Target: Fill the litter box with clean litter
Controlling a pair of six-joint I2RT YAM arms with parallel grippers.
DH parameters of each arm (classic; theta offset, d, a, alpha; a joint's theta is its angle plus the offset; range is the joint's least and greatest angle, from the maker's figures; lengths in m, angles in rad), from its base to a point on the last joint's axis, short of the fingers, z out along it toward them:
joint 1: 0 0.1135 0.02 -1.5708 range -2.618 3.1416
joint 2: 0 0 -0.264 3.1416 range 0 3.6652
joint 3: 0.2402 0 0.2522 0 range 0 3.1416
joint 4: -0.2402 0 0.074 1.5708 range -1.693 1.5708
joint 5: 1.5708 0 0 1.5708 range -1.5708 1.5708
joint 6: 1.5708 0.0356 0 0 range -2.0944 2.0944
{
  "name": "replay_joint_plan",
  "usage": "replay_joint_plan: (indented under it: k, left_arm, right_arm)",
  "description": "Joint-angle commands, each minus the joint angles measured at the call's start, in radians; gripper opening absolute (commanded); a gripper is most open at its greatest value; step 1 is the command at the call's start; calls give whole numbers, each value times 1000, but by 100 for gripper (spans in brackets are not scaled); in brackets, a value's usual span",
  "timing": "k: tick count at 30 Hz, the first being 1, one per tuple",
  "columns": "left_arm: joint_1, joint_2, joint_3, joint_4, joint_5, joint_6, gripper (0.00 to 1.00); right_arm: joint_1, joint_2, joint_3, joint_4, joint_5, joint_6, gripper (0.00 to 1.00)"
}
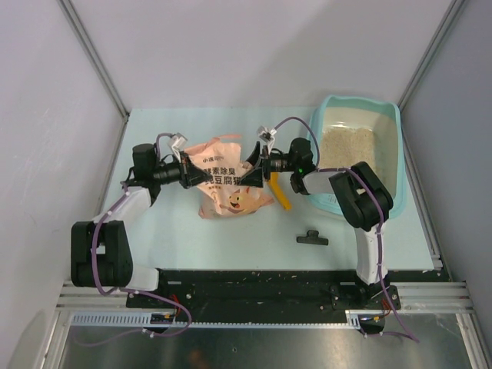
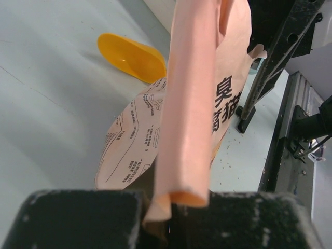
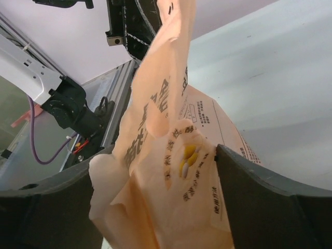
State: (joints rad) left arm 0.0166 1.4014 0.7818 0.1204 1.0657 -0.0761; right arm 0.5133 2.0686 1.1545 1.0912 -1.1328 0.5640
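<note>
**A:** How far are we?
**B:** The litter box point(image 1: 360, 101) at two o'clock holds some clean litter point(image 1: 347, 146); more pouring seems left. Our left hand point(image 1: 188, 171) pinches the litter bag point(image 1: 223, 184), centre table point(image 1: 177, 246), and our right hand is closing on it.
**A:** Anything in our way?
**B:** Orange scoop point(image 1: 281, 192) beside the bag, black clip point(image 1: 312, 238) at five o'clock.

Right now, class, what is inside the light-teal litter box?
Pale beige litter lies across the floor of the litter box. The right arm crosses its near-left corner, so whatever lies beneath there is hidden.
</note>
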Motion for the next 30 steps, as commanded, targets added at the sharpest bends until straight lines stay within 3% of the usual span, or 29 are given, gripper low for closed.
replay_joint_plan:
  k: [1, 11, 14, 17, 19, 27, 30]
  left_arm:
    - [19, 8, 48, 24, 2, -67, 0]
    - [20, 16, 56, 22, 14, -74, 0]
    - [22, 21, 62, 22, 16, -85, 0]
    - [19, 28, 65, 22, 20, -128, 0]
    - [20, 39, 71, 22, 19, -192, 0]
    - [32, 168, 140, -18, 258, -462, 0]
    - [32, 290, 180, -48, 374, -682, 0]
  right_arm:
    - [18, 1, 33, -28, -12, -33, 74]
    - [11, 7, 44, 48, 18, 128, 51]
    - [10, 18, 44, 91, 2, 230, 34]
    - [-5, 22, 44, 108, 11, 322, 10]
    - [-22, 25, 44, 136, 30, 433, 1]
    - [-104, -19, 99, -49, -77, 516, 0]
    - [-114, -13, 120, -131, -131, 542, 0]
